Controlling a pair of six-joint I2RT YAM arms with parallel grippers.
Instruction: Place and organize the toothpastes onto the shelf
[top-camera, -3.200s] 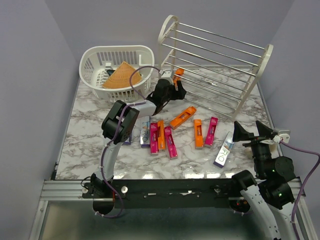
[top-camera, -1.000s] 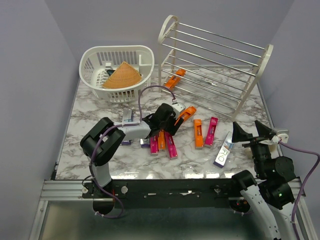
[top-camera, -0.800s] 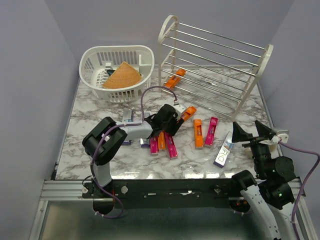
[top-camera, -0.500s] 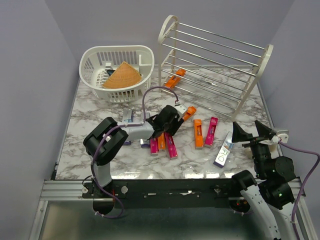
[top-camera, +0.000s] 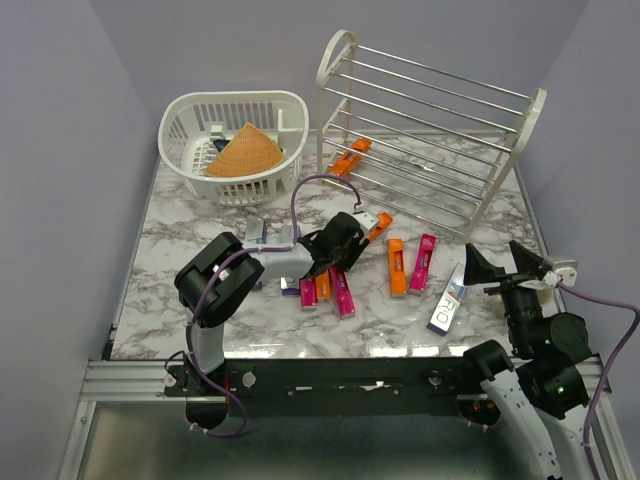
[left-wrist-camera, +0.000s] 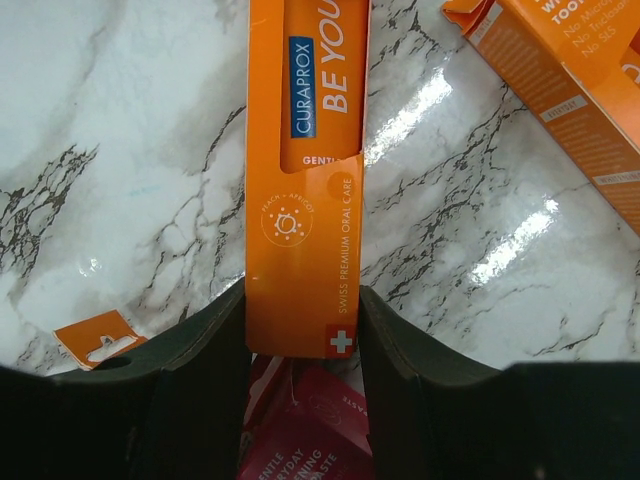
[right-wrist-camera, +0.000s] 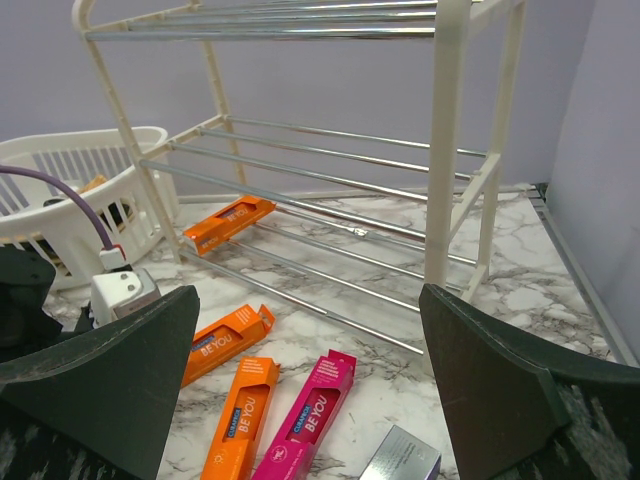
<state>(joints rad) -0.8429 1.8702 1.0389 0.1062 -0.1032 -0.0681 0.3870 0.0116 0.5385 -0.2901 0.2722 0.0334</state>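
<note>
The left end effector (left-wrist-camera: 303, 300) has its fingers (left-wrist-camera: 200, 360) set against both long sides of an orange carton (left-wrist-camera: 305, 180), gripping only the end nearest the wrist. The rest of the carton runs ahead, flat on the desk (left-wrist-camera: 120, 150). Such a short hold at one end is the chief risk: on lifting, the long free end may droop or swing, or the carton may slide out. Pink cartons (left-wrist-camera: 310, 430) lie just under and behind the fingers, so a low pull could drag them along. Another orange carton (left-wrist-camera: 95, 338) lies with its end flap just left of the fingers and could get swept about. Further ahead and to the right stands the shelf (top-camera: 335, 60), whose tiers are only thin rods. A slim carton laid along the gaps could drop through, so it probably needs to bridge several rods. One shelved carton (top-camera: 348, 157) already rests that way on the lowest tier; the other tiers look bare. To the left of the shelf the basket (top-camera: 240, 186) holds a woven cone (top-camera: 243, 152) with something dark beside it that I cannot make out. The right end effector (top-camera: 495, 262) hangs spread wide and holds nothing; a silver carton (top-camera: 448, 300) lies just to its left.
</note>
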